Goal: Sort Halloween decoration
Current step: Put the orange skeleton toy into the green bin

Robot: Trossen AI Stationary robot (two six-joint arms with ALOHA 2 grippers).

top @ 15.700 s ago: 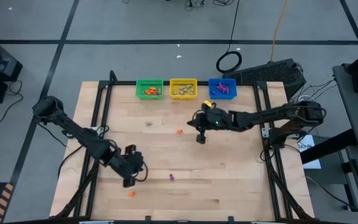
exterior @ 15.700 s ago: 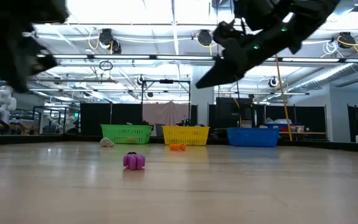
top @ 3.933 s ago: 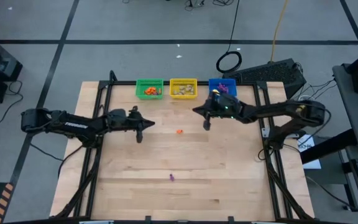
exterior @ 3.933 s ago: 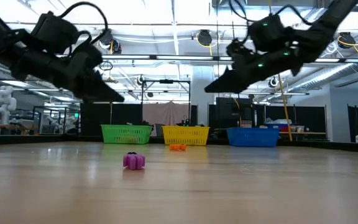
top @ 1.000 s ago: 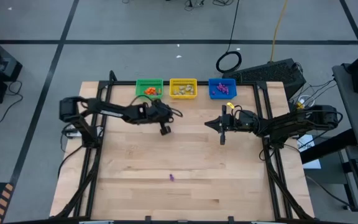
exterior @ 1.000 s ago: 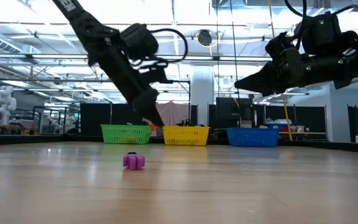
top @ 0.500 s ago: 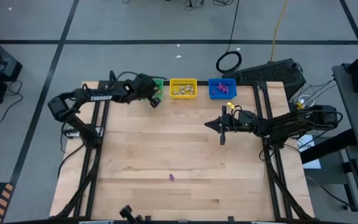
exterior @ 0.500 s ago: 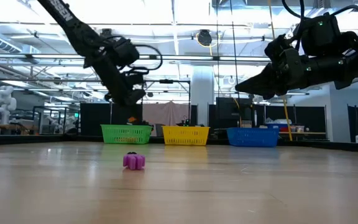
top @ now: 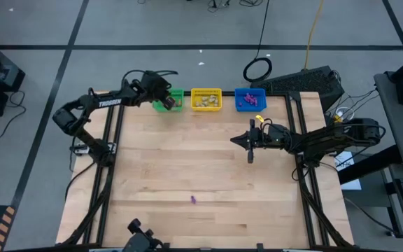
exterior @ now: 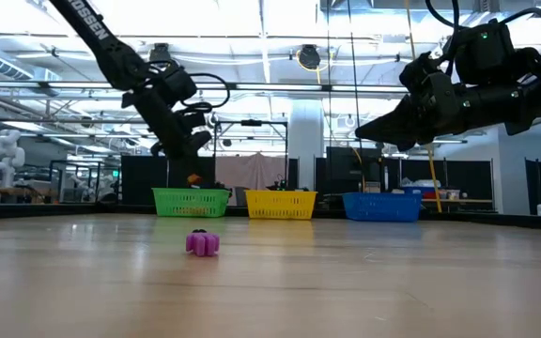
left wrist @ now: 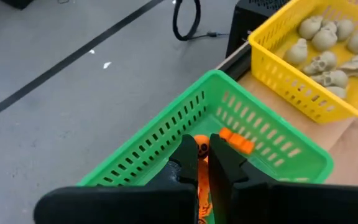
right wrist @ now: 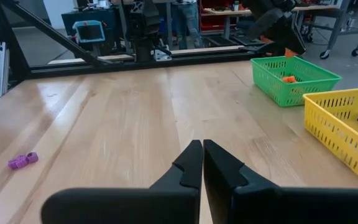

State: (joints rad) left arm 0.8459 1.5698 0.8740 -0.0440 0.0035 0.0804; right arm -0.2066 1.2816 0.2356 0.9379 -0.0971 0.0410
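My left gripper point(top: 162, 100) hangs over the green basket point(top: 168, 99) at the table's far edge, shut on a tiny orange trinket point(left wrist: 202, 150). More orange trinkets point(left wrist: 235, 140) lie in that basket. A purple trinket point(top: 194, 199) rests on the table near the front middle, also seen in the low view point(exterior: 202, 243). My right gripper point(top: 250, 149) hovers shut over the table's right half, holding nothing; its fingers point(right wrist: 202, 157) point toward the table's left. My left gripper pinches the orange trinket point(left wrist: 202, 151) between its two fingers, near their free ends. The fingers slant down into the green basket's opening. The trinket point(exterior: 193, 177) is lifted clear, above the basket's rim.
The yellow basket point(top: 206, 99) holds pale skull trinkets point(left wrist: 321, 45); the blue basket point(top: 250, 99) holds purple ones. All three baskets stand in a row at the far edge. Mostly bare wood lies between the grippers and the near edge.
My left gripper has swung from the near left of the table toward the far left, rising a little, and now hangs over the green basket with the orange trinket between its fingers. My right gripper has moved a little to the right.
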